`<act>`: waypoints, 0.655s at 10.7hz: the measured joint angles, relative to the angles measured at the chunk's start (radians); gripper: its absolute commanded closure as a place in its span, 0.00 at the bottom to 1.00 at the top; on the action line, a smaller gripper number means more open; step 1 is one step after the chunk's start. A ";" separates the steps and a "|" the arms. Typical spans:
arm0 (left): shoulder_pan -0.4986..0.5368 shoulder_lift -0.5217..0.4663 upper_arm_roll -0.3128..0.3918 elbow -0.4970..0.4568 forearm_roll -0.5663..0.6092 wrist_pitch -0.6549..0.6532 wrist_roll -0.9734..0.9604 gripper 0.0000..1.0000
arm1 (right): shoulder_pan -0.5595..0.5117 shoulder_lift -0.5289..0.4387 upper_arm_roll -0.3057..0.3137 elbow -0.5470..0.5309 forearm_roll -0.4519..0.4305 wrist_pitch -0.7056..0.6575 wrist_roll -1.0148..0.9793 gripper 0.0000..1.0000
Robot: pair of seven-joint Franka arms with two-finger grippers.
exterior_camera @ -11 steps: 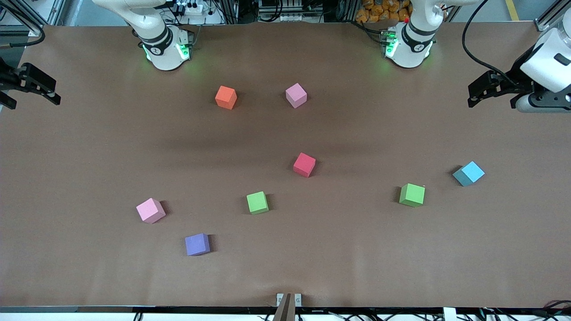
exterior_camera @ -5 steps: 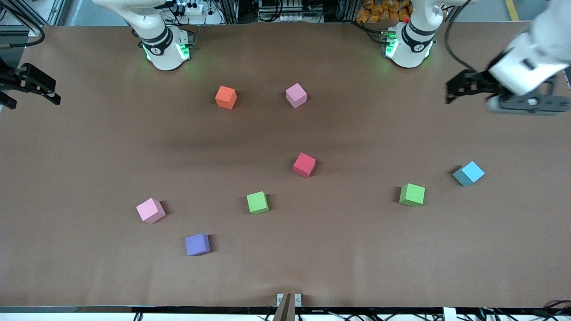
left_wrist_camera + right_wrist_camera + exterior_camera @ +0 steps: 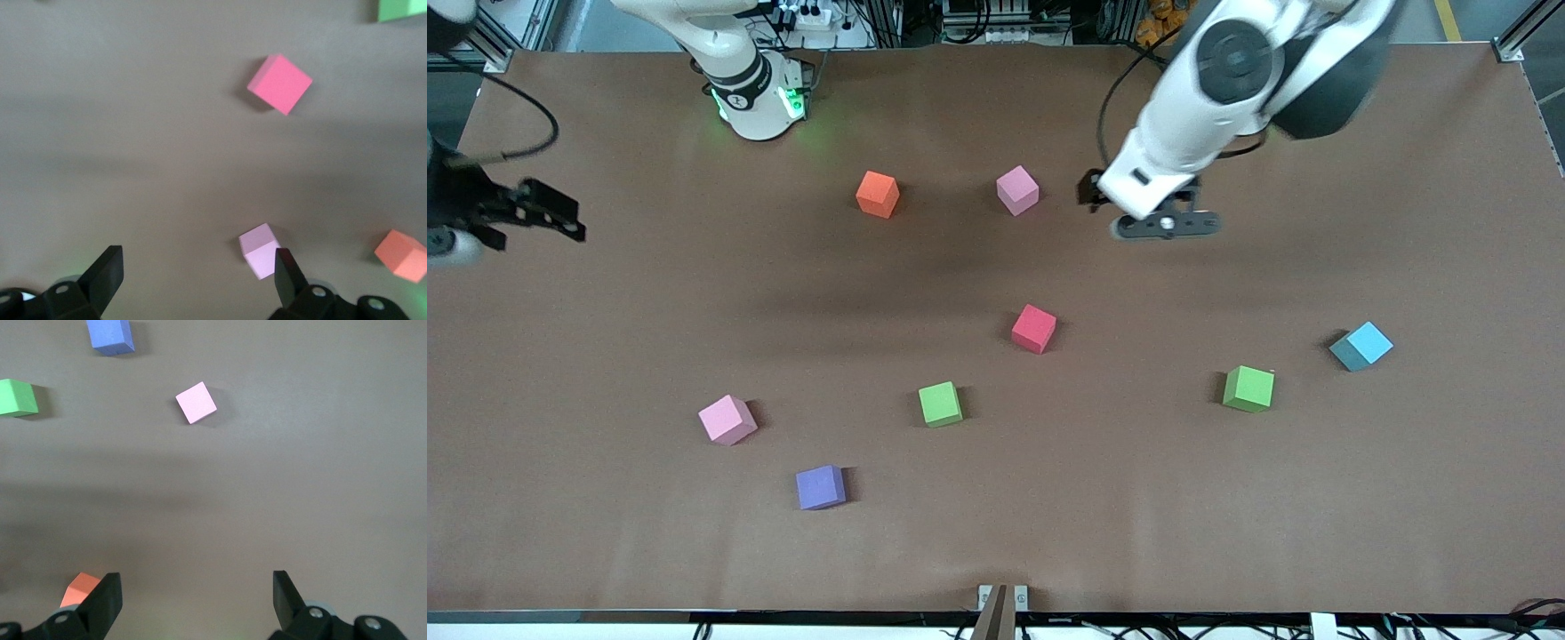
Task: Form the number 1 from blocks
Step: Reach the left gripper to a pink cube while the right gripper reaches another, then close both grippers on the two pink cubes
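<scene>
Several blocks lie scattered on the brown table: orange (image 3: 877, 194), light pink (image 3: 1017, 189), red (image 3: 1034, 328), sky-blue (image 3: 1361, 345), two green (image 3: 1248, 388) (image 3: 940, 404), another light pink (image 3: 727, 419) and purple (image 3: 820, 487). My left gripper (image 3: 1089, 189) hangs open over the table beside the light pink block (image 3: 261, 250) near the robots; that block sits close to one finger (image 3: 288, 270), outside the gap. My right gripper (image 3: 560, 218) hangs open and holds nothing over the right arm's end of the table. It (image 3: 193, 597) sees the orange block (image 3: 83, 588).
The arm bases (image 3: 751, 93) stand along the table's edge farthest from the front camera. A small metal bracket (image 3: 1002, 597) sits at the nearest edge. Bare brown table (image 3: 1183, 498) spreads between the blocks.
My left arm has swung from the left arm's end of the table in toward the middle, ending beside the light pink block. The right gripper has shifted slightly inward. No block has moved.
</scene>
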 measured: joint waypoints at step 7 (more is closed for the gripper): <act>-0.210 0.189 -0.070 -0.209 -0.076 0.381 -0.397 0.00 | 0.043 0.334 0.005 0.002 0.020 0.295 -0.253 0.00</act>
